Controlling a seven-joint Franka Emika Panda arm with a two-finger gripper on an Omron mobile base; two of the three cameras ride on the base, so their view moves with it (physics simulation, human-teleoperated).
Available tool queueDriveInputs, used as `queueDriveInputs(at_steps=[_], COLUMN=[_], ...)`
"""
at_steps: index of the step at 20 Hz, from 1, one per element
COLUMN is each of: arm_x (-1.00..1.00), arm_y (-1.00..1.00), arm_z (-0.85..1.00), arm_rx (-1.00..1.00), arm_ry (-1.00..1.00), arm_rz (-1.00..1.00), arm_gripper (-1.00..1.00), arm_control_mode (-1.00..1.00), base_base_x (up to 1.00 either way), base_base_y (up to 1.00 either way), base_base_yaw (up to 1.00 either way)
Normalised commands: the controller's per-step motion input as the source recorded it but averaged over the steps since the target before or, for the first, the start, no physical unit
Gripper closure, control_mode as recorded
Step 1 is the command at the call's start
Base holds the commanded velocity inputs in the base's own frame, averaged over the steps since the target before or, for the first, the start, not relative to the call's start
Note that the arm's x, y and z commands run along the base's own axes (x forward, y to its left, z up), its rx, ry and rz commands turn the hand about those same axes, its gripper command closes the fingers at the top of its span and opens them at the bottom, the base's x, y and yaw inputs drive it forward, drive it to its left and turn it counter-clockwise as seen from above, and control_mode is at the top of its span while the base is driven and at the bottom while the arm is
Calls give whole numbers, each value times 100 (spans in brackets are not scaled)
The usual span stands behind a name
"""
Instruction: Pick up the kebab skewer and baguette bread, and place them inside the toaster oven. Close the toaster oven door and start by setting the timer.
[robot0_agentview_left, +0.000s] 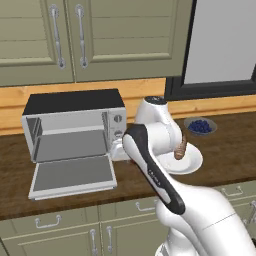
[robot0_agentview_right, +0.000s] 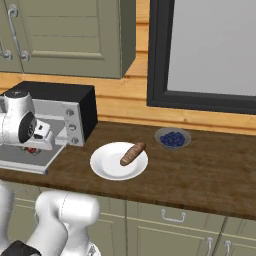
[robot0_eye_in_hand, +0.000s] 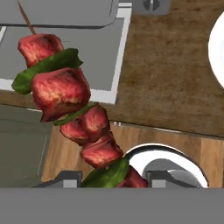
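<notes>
A bowl of blueberries (robot0_agentview_right: 172, 138) sits behind the white plate (robot0_agentview_right: 107, 167) carrying the baguette bread (robot0_agentview_right: 132, 153); the gripper (robot0_eye_in_hand: 111, 180), pinching the kebab skewer (robot0_eye_in_hand: 70, 103), hangs over the toaster oven door (robot0_agentview_left: 72, 176), open before the toaster oven (robot0_agentview_left: 75, 122).

Kebab skewer (robot0_eye_in_hand: 70, 103): dark red meat chunks, green pieces between. Baguette bread (robot0_agentview_right: 132, 153): brown, scored crust. Plate (robot0_agentview_right: 107, 170): white. Toaster oven (robot0_agentview_left: 75, 125): silver-grey, black top. Blueberries (robot0_agentview_right: 173, 138): dark blue, grey bowl (robot0_agentview_right: 161, 134). Counter (robot0_agentview_right: 200, 175): dark wood grain.
</notes>
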Motion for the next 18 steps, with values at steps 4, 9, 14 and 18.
queueDriveInputs(at_steps=[4, 9, 14, 18], arm_x=[48, 55, 51, 38], arm_y=[100, 100, 97, 91], arm_z=[11, -3, 0, -10], arm_rx=[-1, 0, 0, -1], arm_ry=[1, 0, 0, 0], arm_rz=[-24, -18, -13, -11], arm_gripper=[100, 100, 100, 100], arm_control_mode=[-100, -100, -100, -100], base_base_x=[0, 0, 0, 0], base_base_y=[0, 0, 0, 0], base_base_yaw=[0, 0, 0, 0])
